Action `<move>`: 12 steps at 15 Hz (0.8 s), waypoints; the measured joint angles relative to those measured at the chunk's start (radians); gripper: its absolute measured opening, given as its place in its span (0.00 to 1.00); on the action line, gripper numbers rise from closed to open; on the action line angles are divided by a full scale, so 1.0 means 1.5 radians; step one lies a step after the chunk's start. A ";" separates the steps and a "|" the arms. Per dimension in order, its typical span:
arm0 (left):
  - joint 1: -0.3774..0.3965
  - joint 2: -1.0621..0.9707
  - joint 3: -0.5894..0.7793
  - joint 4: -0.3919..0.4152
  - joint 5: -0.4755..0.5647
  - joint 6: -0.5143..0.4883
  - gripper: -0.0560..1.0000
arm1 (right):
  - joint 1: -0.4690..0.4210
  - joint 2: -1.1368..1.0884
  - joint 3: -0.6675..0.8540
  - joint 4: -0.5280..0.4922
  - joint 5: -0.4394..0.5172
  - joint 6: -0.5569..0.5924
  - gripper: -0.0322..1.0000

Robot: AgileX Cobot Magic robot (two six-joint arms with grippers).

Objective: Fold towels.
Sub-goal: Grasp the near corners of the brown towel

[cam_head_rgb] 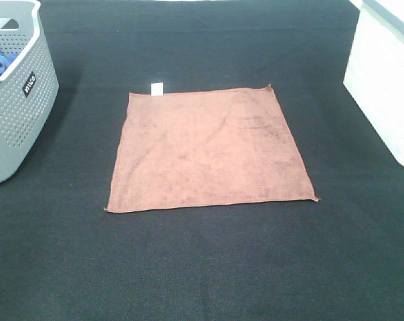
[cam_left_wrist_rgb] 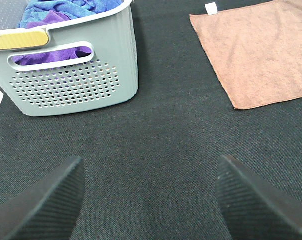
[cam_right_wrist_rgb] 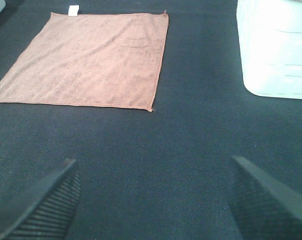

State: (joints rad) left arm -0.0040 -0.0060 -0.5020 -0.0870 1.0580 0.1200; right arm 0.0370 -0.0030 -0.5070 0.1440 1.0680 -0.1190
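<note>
We found the black table mat [cam_head_rgb: 202, 267] carrying the rust-brown towel [cam_head_rgb: 209, 147], flat and unfolded at its centre. A white bin [cam_head_rgb: 386, 87] stood at 2 o'clock of the towel and a grey perforated basket [cam_head_rgb: 15, 100] at 10 o'clock, both well apart from it. The left gripper [cam_left_wrist_rgb: 151, 170] and right gripper [cam_right_wrist_rgb: 153, 167] hung above the mat, fingers spread wide, holding nothing. The towel's white tag [cam_head_rgb: 158, 88] sat at its 11 o'clock corner.

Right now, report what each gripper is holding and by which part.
Nothing is held. The left gripper and the right gripper are both open over the black mat, and the towel lies flat, clear of both.
</note>
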 joint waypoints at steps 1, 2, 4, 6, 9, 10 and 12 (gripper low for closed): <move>0.000 0.000 0.000 0.000 0.000 0.000 0.72 | 0.000 0.000 0.000 0.000 0.000 0.000 0.76; 0.000 0.000 0.000 0.000 0.000 0.000 0.72 | 0.000 0.000 0.000 0.000 0.000 0.000 0.76; 0.000 0.000 0.000 0.000 0.000 0.000 0.72 | 0.000 0.000 0.000 0.000 0.000 0.000 0.76; 0.000 0.000 0.000 0.000 0.000 0.000 0.72 | 0.000 0.000 0.000 0.000 0.000 0.000 0.76; 0.000 0.000 0.000 0.000 0.000 0.000 0.72 | 0.000 0.000 0.000 0.000 0.000 0.000 0.76; 0.000 0.000 0.000 0.000 0.000 0.000 0.72 | 0.000 0.000 0.000 0.000 0.000 0.000 0.76; 0.000 0.000 0.000 0.000 0.000 0.000 0.72 | 0.000 0.000 0.000 0.000 0.000 0.000 0.76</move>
State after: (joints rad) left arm -0.0040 -0.0060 -0.5020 -0.0870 1.0580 0.1200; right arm 0.0370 -0.0030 -0.5070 0.1440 1.0680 -0.1190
